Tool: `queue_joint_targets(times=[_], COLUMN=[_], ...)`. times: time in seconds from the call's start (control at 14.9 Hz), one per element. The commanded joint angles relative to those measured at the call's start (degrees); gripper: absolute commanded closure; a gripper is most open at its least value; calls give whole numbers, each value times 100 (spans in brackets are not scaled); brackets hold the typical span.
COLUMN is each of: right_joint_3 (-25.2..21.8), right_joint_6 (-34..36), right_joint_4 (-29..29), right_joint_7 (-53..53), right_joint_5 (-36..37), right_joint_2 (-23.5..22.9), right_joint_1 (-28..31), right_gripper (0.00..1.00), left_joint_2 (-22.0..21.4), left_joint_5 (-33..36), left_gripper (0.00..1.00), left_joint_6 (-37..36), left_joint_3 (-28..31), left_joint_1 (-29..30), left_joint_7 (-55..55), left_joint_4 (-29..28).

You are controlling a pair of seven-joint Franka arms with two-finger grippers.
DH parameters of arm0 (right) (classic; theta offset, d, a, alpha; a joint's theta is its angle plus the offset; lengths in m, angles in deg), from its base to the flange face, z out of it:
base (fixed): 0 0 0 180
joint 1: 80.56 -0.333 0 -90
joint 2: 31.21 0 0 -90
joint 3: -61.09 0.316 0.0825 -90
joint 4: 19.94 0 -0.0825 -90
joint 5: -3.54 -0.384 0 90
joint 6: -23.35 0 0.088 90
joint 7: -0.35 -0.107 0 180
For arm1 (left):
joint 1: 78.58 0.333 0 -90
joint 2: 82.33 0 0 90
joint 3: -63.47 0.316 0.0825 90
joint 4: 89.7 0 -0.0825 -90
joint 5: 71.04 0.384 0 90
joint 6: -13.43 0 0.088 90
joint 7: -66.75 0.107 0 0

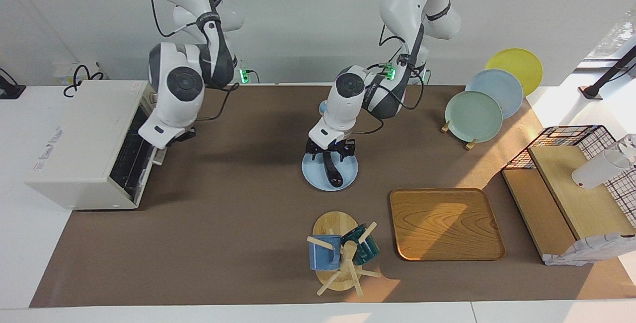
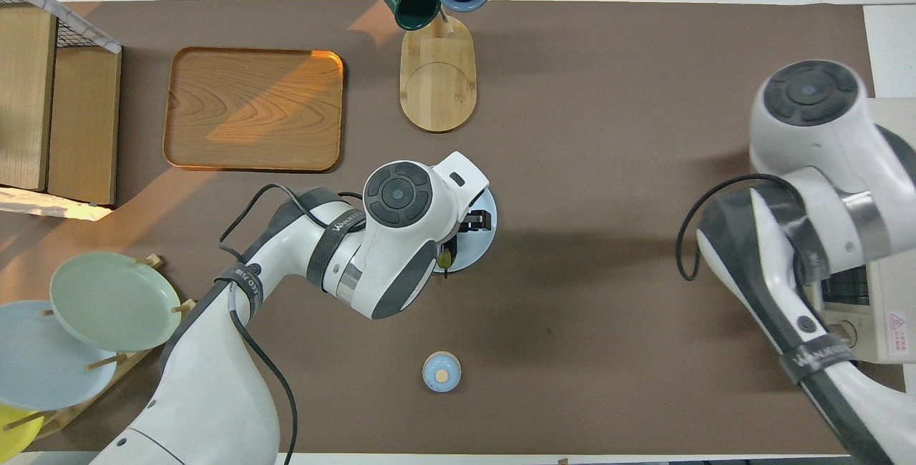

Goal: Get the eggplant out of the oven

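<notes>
Eggplant [image 1: 332,170], slender and dark purple-black, lies on the round pale blue plate [image 1: 349,175] in the middle of the brown desk [image 1: 238,223], not inside the boxy white toaster oven [image 1: 82,144], which stands at the right arm's end of the desk with its door open. The left end effector [image 1: 330,151] is down over the middle of the eggplant, with one black finger on each side of it; the fingers stand spread, and I cannot tell whether they touch the eggplant. In the overhead view the left arm's wrist covers most of the plate, and only the plate's rim [image 2: 489,236] and the greenish stem tip show. The right end effector [image 1: 175,138] is beside the top front corner of the oven, close to the door; whether its fingers are spread or closed I cannot tell. A small blue bell [image 2: 441,372] sits nearer to the robots than the plate. A wooden mug stand [image 1: 338,258] and a rectangular wooden tray [image 1: 445,224] lie farther from the robots.
</notes>
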Motion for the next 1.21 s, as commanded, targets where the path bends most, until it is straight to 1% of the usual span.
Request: queue_joint_targets(times=[0.0,0.07,0.13,0.2,0.27,0.33,0.47,0.54,0.6,0.67,0.74,0.8,1.0,1.07,1.14], right_joint_3=[-58,-58,-58,-49,-49,-58,-67,-75,-67,-67,-58,-49,-40,-49,-58], right_joint_6=[-277,-259,-224,-76,143,458,1170,1347,1436,1437,1437,1428,1454,1516,1586], right_joint_4=[54,54,45,-7,-190,-531,-1287,-1552,-1754,-1887,-2019,-2107,-2257,-2240,-2240], right_joint_7=[227,323,403,377,360,368,429,447,447,439,430,412,403,403,403], right_joint_5=[222,222,204,152,-153,-730,-1550,-1832,-2122,-2421,-2641,-2765,-2767,-2767,-2697], right_joint_2=[-153,-92,-48,22,84,111,111,111,111,120,120,102,50,58,41], right_joint_1=[400,471,524,507,498,515,550,559,551,542,533,516,472,463,428], right_gripper=[100,100,100,100,100,87,72,64,54,41,17,0,0,0,0], left_joint_2=[-45,-45,-45,-45,-45,-45,-36,-45,-62,-88,-115,-141,-115,-72,-36], left_joint_5=[-68,-68,-68,-68,-68,-68,-68,-60,-60,-60,-60,-60,-51,-42,-51], left_gripper=[5,9,15,28,53,68,96,100,100,100,100,100,100,100,100], left_joint_6=[408,417,409,409,400,382,347,338,321,225,50,-213,-1214,-1461,-1542], left_joint_3=[76,76,76,76,76,76,76,85,85,93,111,120,120,111,111], left_joint_1=[-88,-88,-88,-79,-79,-79,-62,-27,0,35,122,262,1008,1315,1614], left_joint_7=[49,67,67,67,76,67,58,84,128,146,172,233,759,1040,1312], left_joint_4=[-309,-327,-327,-327,-318,-292,-248,-239,-213,-126,-3,198,1094,1349,1473])
